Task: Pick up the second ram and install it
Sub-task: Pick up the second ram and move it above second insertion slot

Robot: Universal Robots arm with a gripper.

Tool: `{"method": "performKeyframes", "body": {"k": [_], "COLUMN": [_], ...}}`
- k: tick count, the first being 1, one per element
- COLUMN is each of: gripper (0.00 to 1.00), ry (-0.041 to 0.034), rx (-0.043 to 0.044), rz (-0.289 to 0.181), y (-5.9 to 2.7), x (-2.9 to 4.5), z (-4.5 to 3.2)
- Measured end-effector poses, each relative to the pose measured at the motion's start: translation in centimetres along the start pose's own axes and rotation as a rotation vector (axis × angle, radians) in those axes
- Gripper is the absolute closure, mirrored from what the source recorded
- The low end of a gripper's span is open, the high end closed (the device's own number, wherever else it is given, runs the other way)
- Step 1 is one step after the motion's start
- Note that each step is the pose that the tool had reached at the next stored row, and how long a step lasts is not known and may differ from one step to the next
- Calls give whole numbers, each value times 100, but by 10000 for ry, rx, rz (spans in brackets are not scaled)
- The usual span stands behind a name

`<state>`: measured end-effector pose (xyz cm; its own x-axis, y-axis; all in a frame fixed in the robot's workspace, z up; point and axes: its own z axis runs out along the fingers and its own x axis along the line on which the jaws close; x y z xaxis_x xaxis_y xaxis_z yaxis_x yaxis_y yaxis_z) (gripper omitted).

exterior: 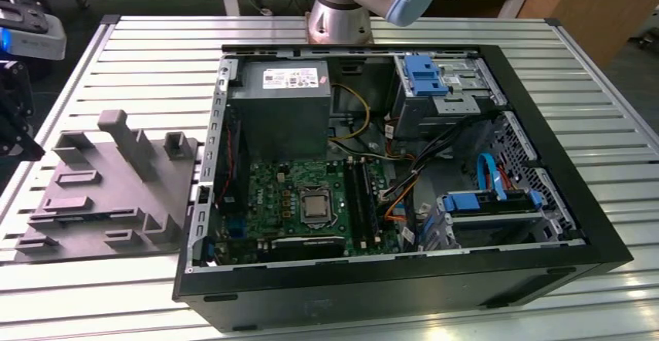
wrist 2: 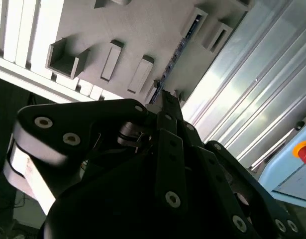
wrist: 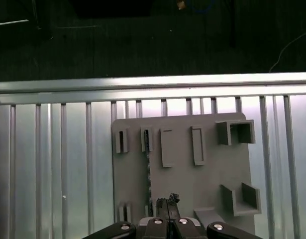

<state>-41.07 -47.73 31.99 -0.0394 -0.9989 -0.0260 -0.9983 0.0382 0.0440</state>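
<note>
While the ram (wrist: 148, 169) stands on edge in a slot of the grey tray (wrist: 207, 184), on the worktop (wrist: 53, 164) beside the open case (exterior: 412, 291), my pincer (wrist: 167, 201) hangs just over one end of the stick. I cannot tell whether it is open or has hold of anything. To do this well, I judge I should centre on the board's thin edge, stay square to the slot, and lift straight so nothing binds.

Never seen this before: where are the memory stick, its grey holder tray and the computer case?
second ram (wrist: 149, 169), first wrist view, middle of its upturned edge.
grey holder tray (wrist: 212, 169), first wrist view, bare flat top.
computer case (exterior: 412, 295), exterior view, black outer wall.
</note>
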Motion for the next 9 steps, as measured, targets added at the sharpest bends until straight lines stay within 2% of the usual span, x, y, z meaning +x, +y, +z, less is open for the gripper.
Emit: {"method": "performKeyframes", "body": {"k": [2, 9], "gripper": [90, 90], "ry": [12, -8], "rx": [-8, -5], "rz": [-254, -282], "y": [0, 0], "x": [0, 0], "z": [5, 24]}}
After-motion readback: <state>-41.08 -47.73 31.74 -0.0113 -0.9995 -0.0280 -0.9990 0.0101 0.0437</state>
